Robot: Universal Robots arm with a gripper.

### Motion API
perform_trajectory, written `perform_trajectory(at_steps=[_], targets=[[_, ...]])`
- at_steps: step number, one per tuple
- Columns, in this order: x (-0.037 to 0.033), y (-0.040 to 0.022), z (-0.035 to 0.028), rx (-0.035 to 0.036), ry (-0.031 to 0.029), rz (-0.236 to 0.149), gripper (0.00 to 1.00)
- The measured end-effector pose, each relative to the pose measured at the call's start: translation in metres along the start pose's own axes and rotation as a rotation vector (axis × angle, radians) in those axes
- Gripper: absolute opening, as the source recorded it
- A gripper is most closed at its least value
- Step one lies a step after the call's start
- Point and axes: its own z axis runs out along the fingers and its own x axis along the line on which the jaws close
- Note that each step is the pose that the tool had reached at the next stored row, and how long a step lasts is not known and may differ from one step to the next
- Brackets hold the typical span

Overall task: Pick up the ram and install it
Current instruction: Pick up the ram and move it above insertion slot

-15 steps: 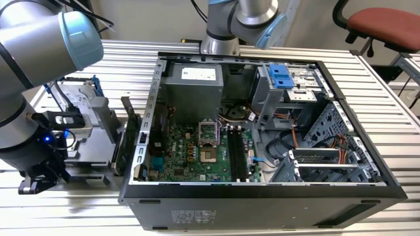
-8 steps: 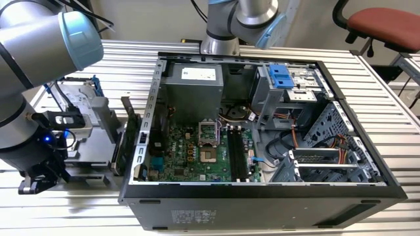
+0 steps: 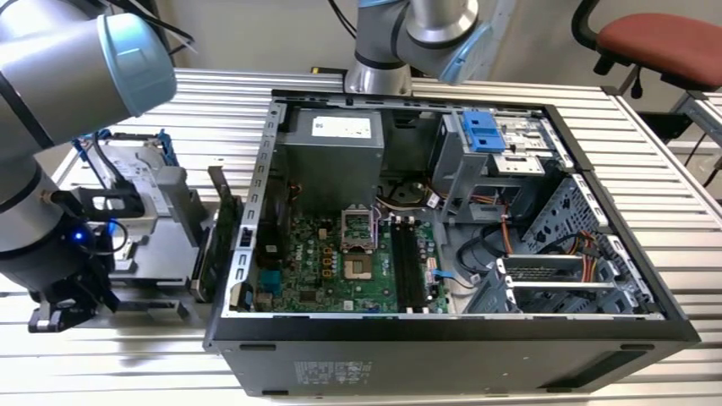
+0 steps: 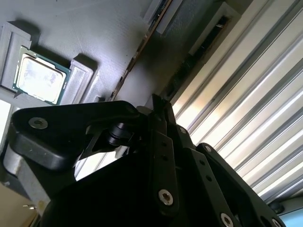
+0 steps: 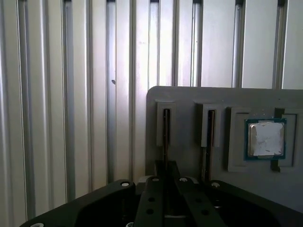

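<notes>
Counted: one computer case (image 3: 451,355), one motherboard (image 3: 327,271), one grey tray (image 5: 189,97), two slots (image 5: 166,118), two ram sticks (image 5: 165,142), one processor chip (image 5: 265,138), one red chair (image 3: 660,38) at 1 o'clock of case.

Black gripper (image 5: 165,172). Just ahead of it, a plain grey holder (image 5: 189,99) with the ram (image 5: 165,135) as a thin dark line; beside that, a silver processor (image 5: 265,138) edged teal. Beneath, a silver table (image 5: 71,94) striped with dark grooves.

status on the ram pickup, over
gripper over the ram, edge-up in gray holder slot. ram not in motherboard yet. cpu alongside, nothing blocking.
</notes>
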Motion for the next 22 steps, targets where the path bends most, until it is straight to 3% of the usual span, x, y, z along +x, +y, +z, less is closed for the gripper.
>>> perform_trajectory(at_steps=[22], targets=[[-0.0005,0.0005,-0.0305,0.0006,0.0000,0.000,0.00]])
